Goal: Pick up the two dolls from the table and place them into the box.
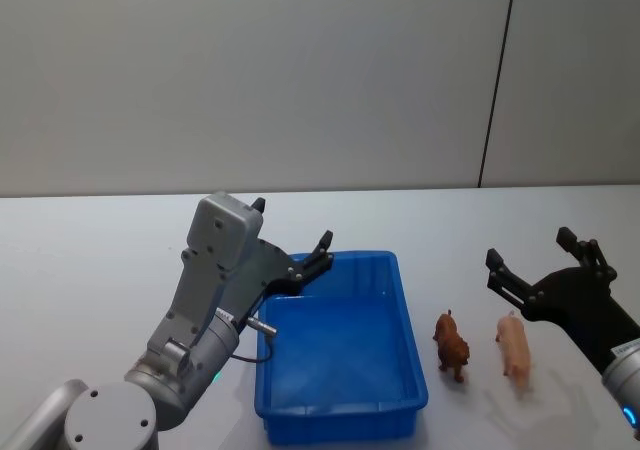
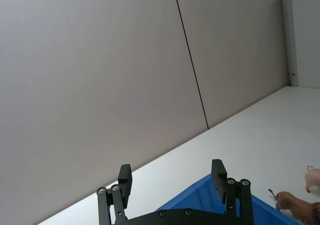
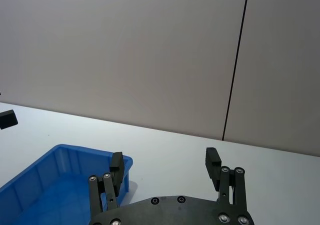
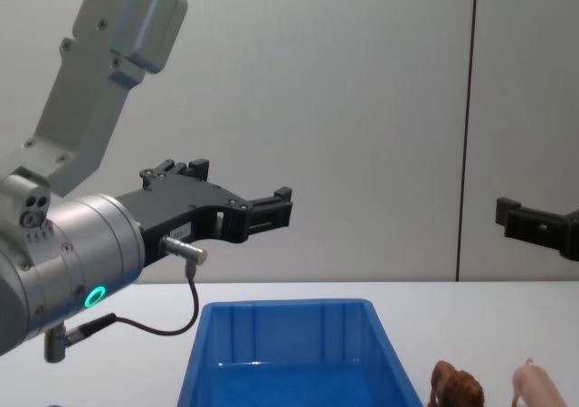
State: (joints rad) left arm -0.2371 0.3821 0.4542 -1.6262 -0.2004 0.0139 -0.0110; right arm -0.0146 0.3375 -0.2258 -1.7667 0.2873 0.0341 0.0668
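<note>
silver-grey left arm (image 4: 99, 90), black left gripper (image 2: 171, 167), green ring light (image 4: 94, 296)

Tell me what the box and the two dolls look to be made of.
Box: likely moulded plastic, glossy bright blue, light reflecting off its floor. Pig: probably smooth plastic or rubber, evenly pale pink. Brown animal: seemingly similar, reddish-brown, with a lumpier surface.

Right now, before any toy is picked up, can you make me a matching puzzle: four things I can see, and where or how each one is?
Things:
1. pig
2. brown animal
3. box
4. left gripper

Places or states:
A. open, raised in the air
B. on the table, the toy beside the box
C. blue, no toy inside
D. on the table, the toy farther from the box

Pairs: 1-D, 2-B, 3-C, 4-A.
</note>
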